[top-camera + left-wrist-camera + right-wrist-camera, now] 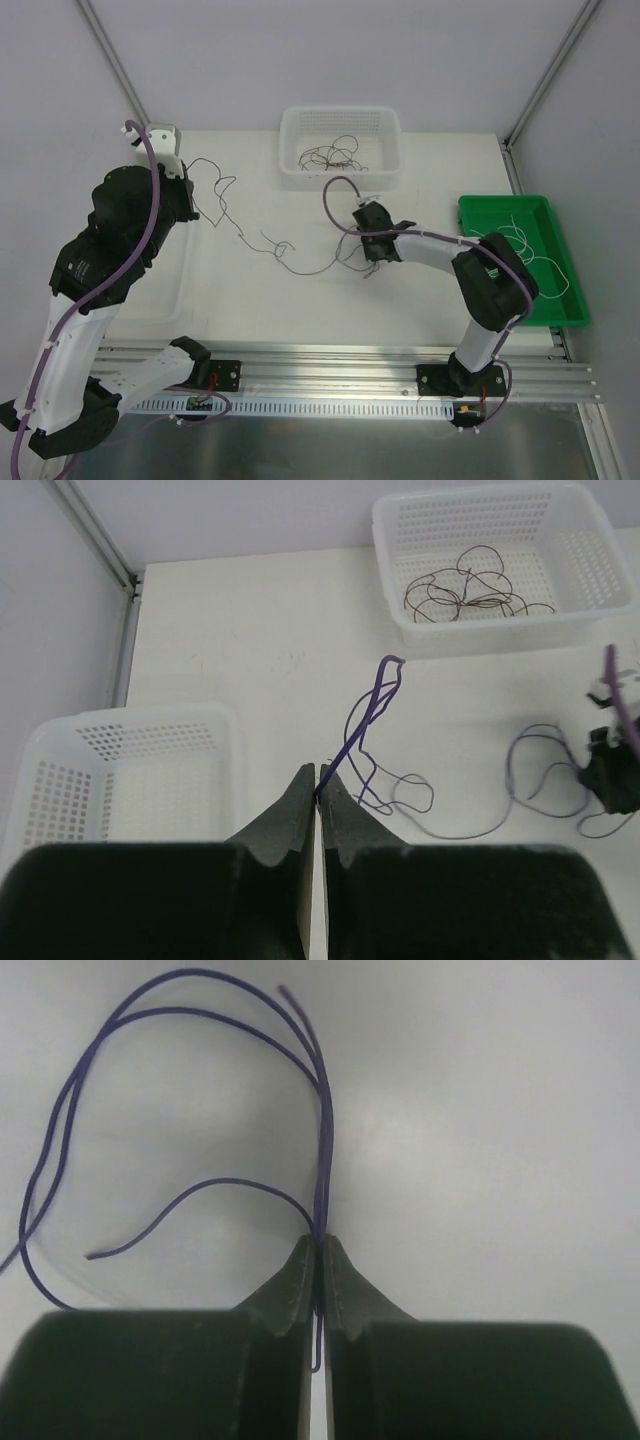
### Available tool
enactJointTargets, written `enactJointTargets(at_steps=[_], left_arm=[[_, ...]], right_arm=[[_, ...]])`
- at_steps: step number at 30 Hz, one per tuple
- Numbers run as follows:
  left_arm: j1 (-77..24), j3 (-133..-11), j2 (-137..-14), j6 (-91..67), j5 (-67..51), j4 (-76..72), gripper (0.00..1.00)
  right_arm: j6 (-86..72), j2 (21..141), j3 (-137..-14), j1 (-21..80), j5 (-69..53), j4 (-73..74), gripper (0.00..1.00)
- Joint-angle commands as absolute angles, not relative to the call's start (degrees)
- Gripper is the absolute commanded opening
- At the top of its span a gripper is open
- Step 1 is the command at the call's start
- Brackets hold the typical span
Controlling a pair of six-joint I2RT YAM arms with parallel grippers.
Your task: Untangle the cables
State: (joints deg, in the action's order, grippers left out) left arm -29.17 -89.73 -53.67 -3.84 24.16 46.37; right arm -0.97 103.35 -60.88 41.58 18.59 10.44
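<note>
Right claw (pixel 320 1246) is clamped on the purple wire (pixel 322 1130), strands pinched between its tips. Left claw (pixel 318 773) is shut on the wire further along. Judgement: two holds, so the loops can be drawn apart. The wire is thin and limp, curling over the desk (pixel 420 290) in front of the white basket (pixel 386 172). Dark wires (pixel 330 155) lie bunched inside it.

A basket (pixel 340 111) holding tangled cables (pixel 330 157) sits at upper centre, a tray (pixel 480 215) at right, a loose cable (pixel 283 246) across mid-frame.
</note>
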Motion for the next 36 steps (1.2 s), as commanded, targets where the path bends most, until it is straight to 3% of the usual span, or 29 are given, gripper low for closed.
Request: enactJointTargets(at_steps=[1, 5, 10, 13, 16, 29, 36], left_arm=[[-29.00, -91.23, -53.79, -1.67, 28.73, 45.26, 0.00], [-29.00, -93.24, -54.32, -0.53, 31.90, 45.35, 0.00], [-28.92, -96.76, -55.80, 7.11, 47.25, 44.91, 0.00], [-29.00, -99.66, -57.04, 12.38, 56.82, 40.98, 0.00], [-29.00, -101.51, -58.00, 19.05, 59.23, 32.54, 0.00], [-29.00, -129.00, -70.57, 28.65, 55.38, 25.23, 0.00], [-29.00, -127.97, -69.87, 28.65, 52.91, 22.95, 0.00]], right_arm=[[-4.05, 98.19, -53.45, 34.37, 20.94, 19.17, 0.01], [-6.33, 94.84, -53.00, 32.52, 23.29, 24.51, 0.01], [-8.34, 89.84, -51.86, 32.52, 21.71, 26.10, 0.01], [-8.70, 87.29, -51.68, 32.52, 22.50, 27.07, 0.01], [-8.70, 85.26, -51.24, 32.34, 22.94, 27.86, 0.01], [-9.93, 81.39, -48.34, 31.38, 22.94, 29.97, 0.01], [-11.68, 82.00, -47.64, 31.03, 25.13, 31.45, 0.01]])
